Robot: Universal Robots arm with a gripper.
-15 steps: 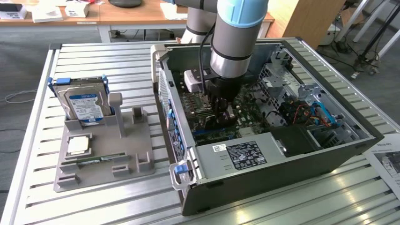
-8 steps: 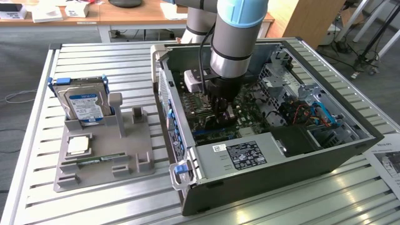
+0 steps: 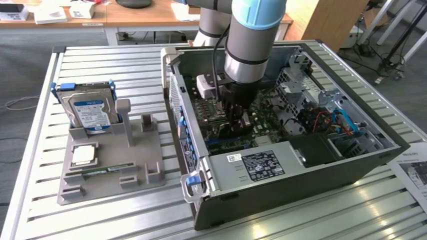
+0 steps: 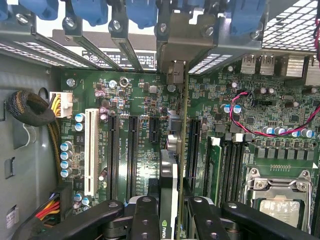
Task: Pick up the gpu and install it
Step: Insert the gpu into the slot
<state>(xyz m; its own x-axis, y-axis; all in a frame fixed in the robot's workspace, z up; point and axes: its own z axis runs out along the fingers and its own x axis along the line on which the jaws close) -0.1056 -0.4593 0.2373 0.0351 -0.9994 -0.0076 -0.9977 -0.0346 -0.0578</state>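
Left of exterior frame: gray fixture tray (image 3: 110,172) holding the hard drive (image 3: 90,112), well apart from the case. Center: open PC case (image 3: 287,195), arm reaching down inside. Gripper (image 3: 239,121) closed on the gpu (image 4: 172,170), card edge-on over the motherboard (image 4: 135,100), bracket end toward the rear slot covers (image 4: 125,30). Tight room: empty slots either side, memory stick (image 4: 215,170) just beside, CPU socket (image 4: 277,192) lower right.

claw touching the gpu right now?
Touching. In the wrist view, the claw has its black fingers closed against both sides of the gpu, which stands edge-on over the motherboard; no gap shows between them.
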